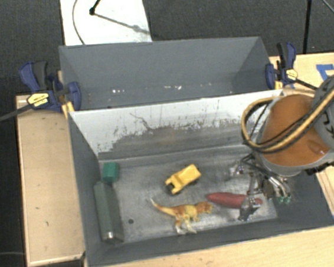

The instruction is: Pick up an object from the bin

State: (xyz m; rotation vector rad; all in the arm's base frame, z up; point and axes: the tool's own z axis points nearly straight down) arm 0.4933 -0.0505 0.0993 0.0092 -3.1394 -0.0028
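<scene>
**A:** While the gripper (250, 205) hangs low in the bin (166, 242), log the layout, biggest first.

**B:** Farthest from it, across the floor, is a long grey-green tube (106, 210). Nearer on that same side is an orange-yellow toy dinosaur (184, 211). Right against the gripper is a dark red tapered piece (226, 199), the likely target. I can't tell whether its near end touches the gripper or runs under it. Past the red piece and farther back is a yellow toy car (182, 178). The smallest is a green cap (110, 171), off by the tube.

**A:** Gripper opening?

**B:** Cannot tell. I can't see anything held.

**A:** Risks?

**B:** This is a judgement only. The gripper sits at the red piece's end, not its middle. A close there could pinch the taper, so the piece may pivot or slip on the lift. The dinosaur's near end lies close and could get nudged.
</scene>
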